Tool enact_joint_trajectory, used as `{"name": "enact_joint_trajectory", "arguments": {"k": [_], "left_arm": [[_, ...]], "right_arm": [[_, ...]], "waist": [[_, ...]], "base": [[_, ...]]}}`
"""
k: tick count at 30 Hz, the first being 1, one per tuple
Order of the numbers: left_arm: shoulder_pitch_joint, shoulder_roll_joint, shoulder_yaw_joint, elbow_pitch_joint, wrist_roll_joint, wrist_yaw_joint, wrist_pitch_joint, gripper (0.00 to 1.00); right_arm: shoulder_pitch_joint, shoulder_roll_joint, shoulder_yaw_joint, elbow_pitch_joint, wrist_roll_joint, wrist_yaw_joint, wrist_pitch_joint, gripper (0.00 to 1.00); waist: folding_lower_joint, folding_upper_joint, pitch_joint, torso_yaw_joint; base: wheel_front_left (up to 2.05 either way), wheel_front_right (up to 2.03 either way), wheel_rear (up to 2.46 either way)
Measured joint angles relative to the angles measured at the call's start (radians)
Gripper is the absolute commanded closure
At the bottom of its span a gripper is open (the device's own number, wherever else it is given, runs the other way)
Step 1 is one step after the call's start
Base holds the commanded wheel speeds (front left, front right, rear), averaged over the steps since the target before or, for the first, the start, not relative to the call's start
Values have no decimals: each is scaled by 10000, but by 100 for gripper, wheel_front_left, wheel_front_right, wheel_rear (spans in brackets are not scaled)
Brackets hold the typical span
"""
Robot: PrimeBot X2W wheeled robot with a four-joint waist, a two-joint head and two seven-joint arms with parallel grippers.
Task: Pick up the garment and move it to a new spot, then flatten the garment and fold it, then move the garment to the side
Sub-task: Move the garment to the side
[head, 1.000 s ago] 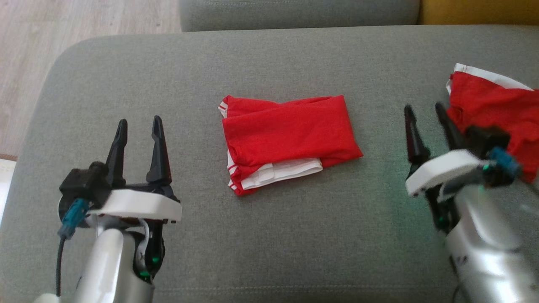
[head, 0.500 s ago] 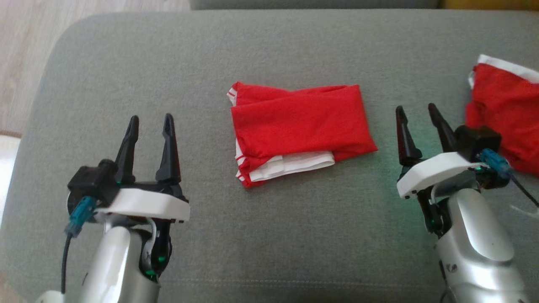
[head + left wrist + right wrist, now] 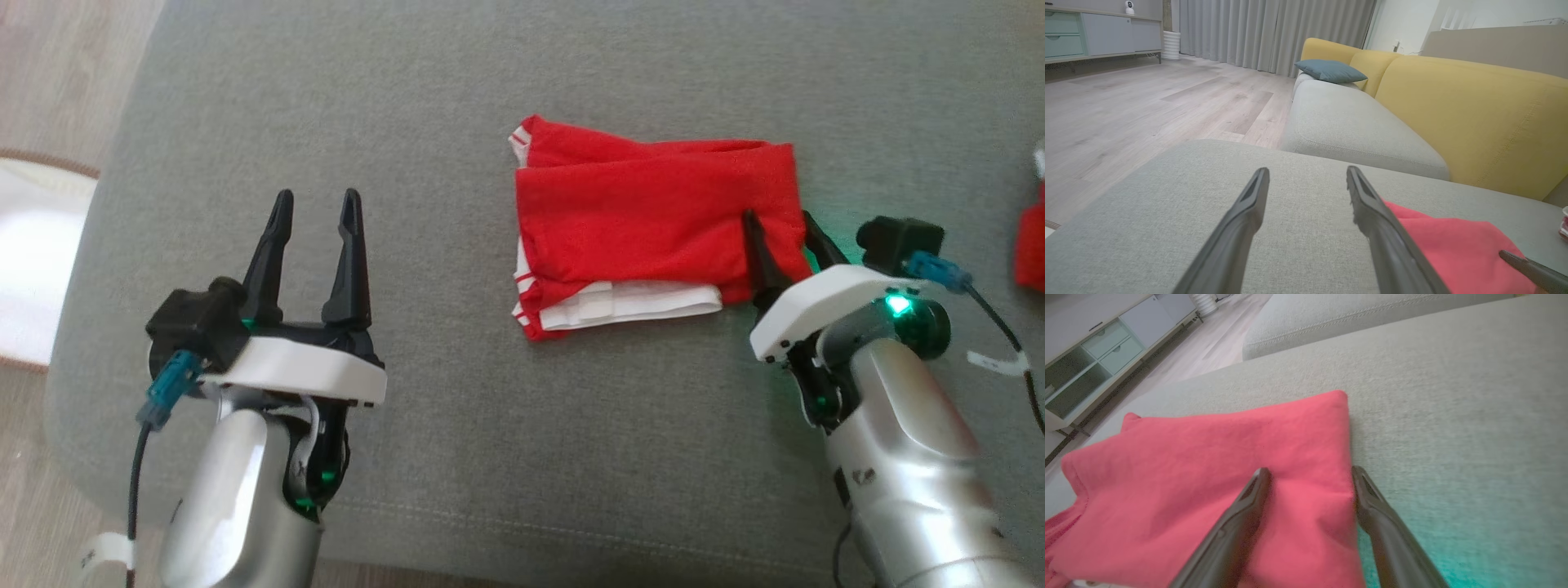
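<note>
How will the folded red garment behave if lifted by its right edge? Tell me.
Probably floppy: the folded red garment lies in soft, rumpled layers, so lifting one edge would likely unfold it. Likely light, being thin cloth. Pushed, it may bunch rather than slide on the textured grey cushion.

A blue pillow (image 3: 1329,71) rests on the yellow sofa (image 3: 1457,106).

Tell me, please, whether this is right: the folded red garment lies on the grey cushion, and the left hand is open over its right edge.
Not quite: the folded red garment lies on the grey cushion, but it is the right hand that is open over its right edge, as the right wrist view shows. The left hand stands apart from the garment.
</note>
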Motion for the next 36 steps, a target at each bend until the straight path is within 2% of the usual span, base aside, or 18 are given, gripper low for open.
{"name": "enact_joint_trajectory", "arguments": {"k": [3,4,5,6,12,18,24,25,29,33,36], "left_arm": [[-81,0,4,2,0,2,0,0],[-81,0,8,2,0,2,0,0],[-81,0,13,2,0,2,0,0],[-81,0,29,4,0,2,0,0],[-81,0,288,65,136,-4,0,0],[-62,-2,341,44,209,-90,0,0],[-25,-2,380,-19,376,-107,0,0],[-26,0,387,-48,382,-176,0,0],[-32,0,362,-63,403,-190,0,0],[-54,-2,316,-75,470,-201,-2,0],[-56,0,314,-75,470,-270,0,0]], "right_arm": [[-342,-10,270,516,29,0,-2,0],[-422,-19,397,623,-27,0,-6,5],[-508,-31,495,715,-123,0,-29,67],[-593,-58,570,809,-282,-2,-105,100],[-872,-44,871,1258,-1480,0,-773,100],[-882,-234,777,984,-3032,0,-1223,100],[-1068,-1244,974,-192,-3484,0,-976,100],[-1164,-1680,1160,-673,-3450,0,-717,100],[-1337,-2610,1225,-1411,-3076,0,-105,100],[-1345,-3463,972,-1988,-2949,0,545,100],[-1343,-3720,677,-2169,-2986,0,918,100]], "waist": [[0,0,147,168],[0,0,187,201],[0,0,218,222],[0,0,232,223],[0,0,128,-67],[0,0,-156,-658],[0,0,-387,-1494],[0,0,-421,-1789],[0,0,-394,-2306],[0,0,-216,-2593],[0,0,-91,-2659]], "base": [[0,0,0],[0,0,0],[0,0,0],[0,0,0],[0,0,0],[0,0,0],[0,0,0],[0,0,0],[0,0,0],[0,0,0],[0,0,0]]}}
